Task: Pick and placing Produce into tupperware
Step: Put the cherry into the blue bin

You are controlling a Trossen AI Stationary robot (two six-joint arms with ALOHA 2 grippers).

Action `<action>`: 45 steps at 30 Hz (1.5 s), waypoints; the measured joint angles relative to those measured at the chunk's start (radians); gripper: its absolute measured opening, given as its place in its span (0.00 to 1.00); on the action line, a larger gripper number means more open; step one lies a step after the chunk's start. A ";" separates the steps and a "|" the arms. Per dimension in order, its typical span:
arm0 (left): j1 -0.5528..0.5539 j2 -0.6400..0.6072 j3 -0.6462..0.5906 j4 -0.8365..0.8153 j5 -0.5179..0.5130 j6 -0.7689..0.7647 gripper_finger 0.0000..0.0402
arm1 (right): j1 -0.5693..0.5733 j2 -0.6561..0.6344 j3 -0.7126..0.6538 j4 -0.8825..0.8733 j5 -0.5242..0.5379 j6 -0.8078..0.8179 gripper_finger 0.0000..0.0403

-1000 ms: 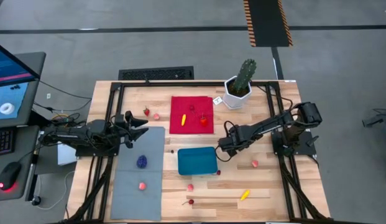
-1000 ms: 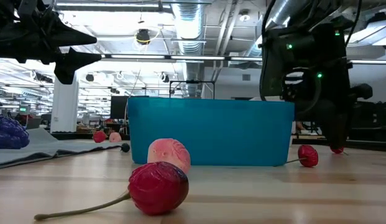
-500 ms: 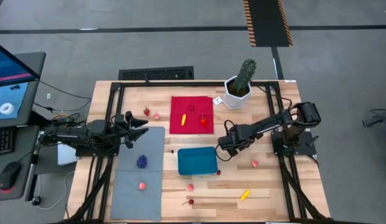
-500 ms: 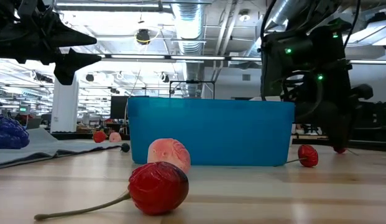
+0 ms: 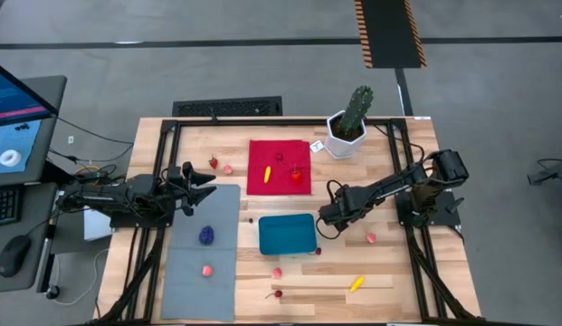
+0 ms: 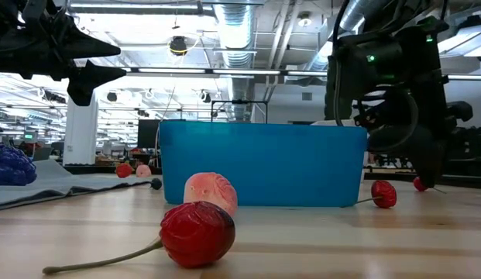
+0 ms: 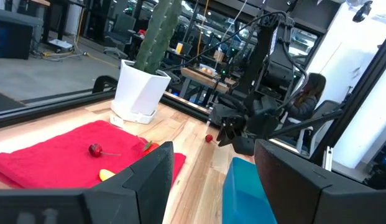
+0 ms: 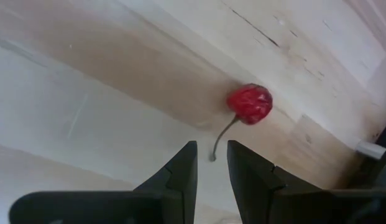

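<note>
The right end effector (image 5: 328, 217) hangs low over the surface (image 5: 389, 272) just right of the tupperware (image 5: 287, 234), which sits at centre frame in the high view, below the red cloth (image 5: 279, 167). Its fingers stand narrow, a slim gap between them, and nothing is gripped. In the right wrist view a cherry (image 8: 250, 104) lies on bare wood just ahead of the fingertips (image 8: 183, 163), its stem curving back from the fruit toward the gap between them; so the fruit lies forward of the tips and slightly off to one side, with the stem as its long axis pointing nearly at the end effector. This is probably hidden under the right arm in the high view, though that is a judgement. The right arm is by far the nearer one to it. The left end effector (image 5: 201, 186) waits at centre left of the high view, fingers spread wide and empty, above the top edge of the grey mat (image 5: 201, 263). Other produce is scattered: a purple cluster (image 5: 207, 235) on the mat, a banana (image 5: 356, 283) at lower right, pieces on the cloth. No produce shows in the tupperware from above.
</note>
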 joint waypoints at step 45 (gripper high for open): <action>0.000 0.000 0.000 -0.004 0.024 -0.011 0.53 | -0.095 -0.034 -0.073 0.102 -0.109 -0.075 0.06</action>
